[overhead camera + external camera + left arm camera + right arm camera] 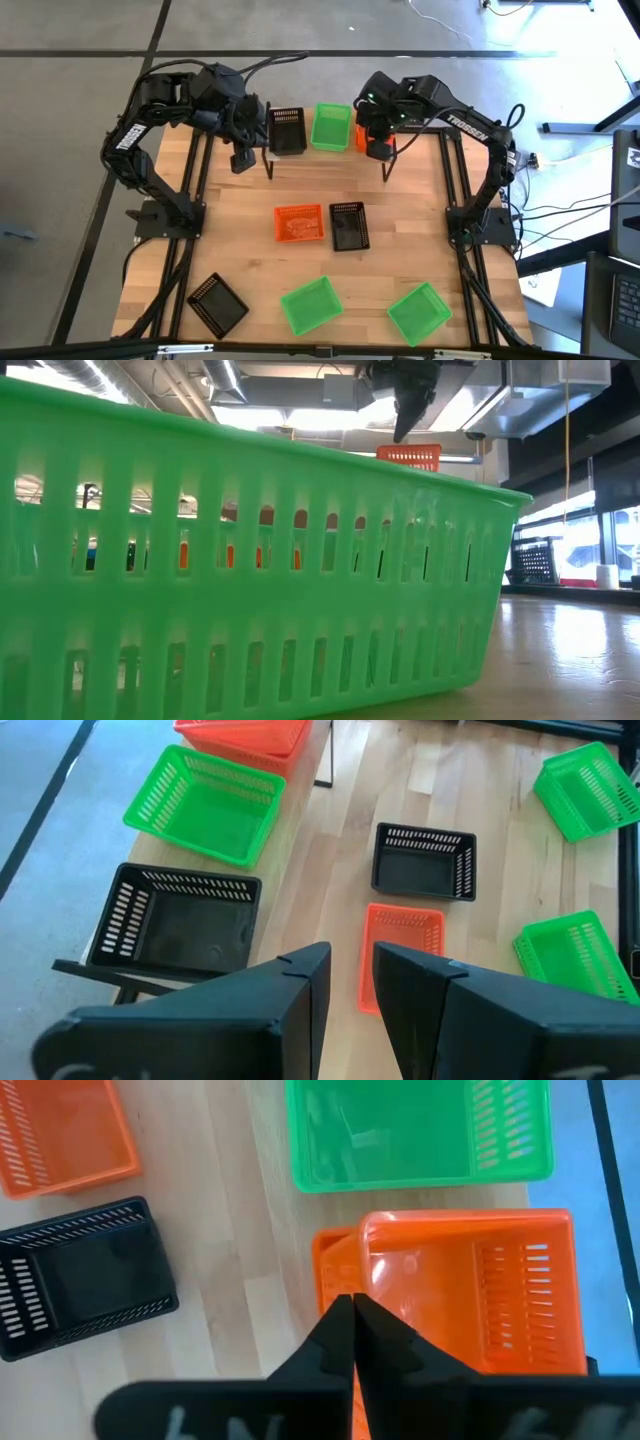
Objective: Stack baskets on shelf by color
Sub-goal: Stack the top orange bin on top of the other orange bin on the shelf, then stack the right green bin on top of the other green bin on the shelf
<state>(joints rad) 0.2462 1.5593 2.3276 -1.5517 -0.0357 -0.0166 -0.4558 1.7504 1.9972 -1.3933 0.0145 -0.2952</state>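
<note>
On the shelf (278, 860) at the table's far edge stand a black basket (287, 130), a green basket (331, 127) and an orange basket (470, 1295) sitting in a second orange one (335, 1265). My right gripper (352, 1302) is shut, its tips at the upper orange basket's short wall; in the high view it (378, 140) covers most of that pile. My left gripper (350, 980) hangs open and holds nothing, above the shelf's left end (243, 158). My right gripper slants down from above with its shut tips at the rim of the upper orange basket's short wall (364, 1270). The fingers hide the spot itself, so I cannot tell whether they touch or pinch the wall. That basket rests in the lower orange one.
On the tabletop lie an orange basket (299, 224) and a black one (349, 225) at the middle. A black one (218, 303) and two green ones (311, 305) (419, 312) sit along the near edge. One green basket (250, 560) fills the low view.
</note>
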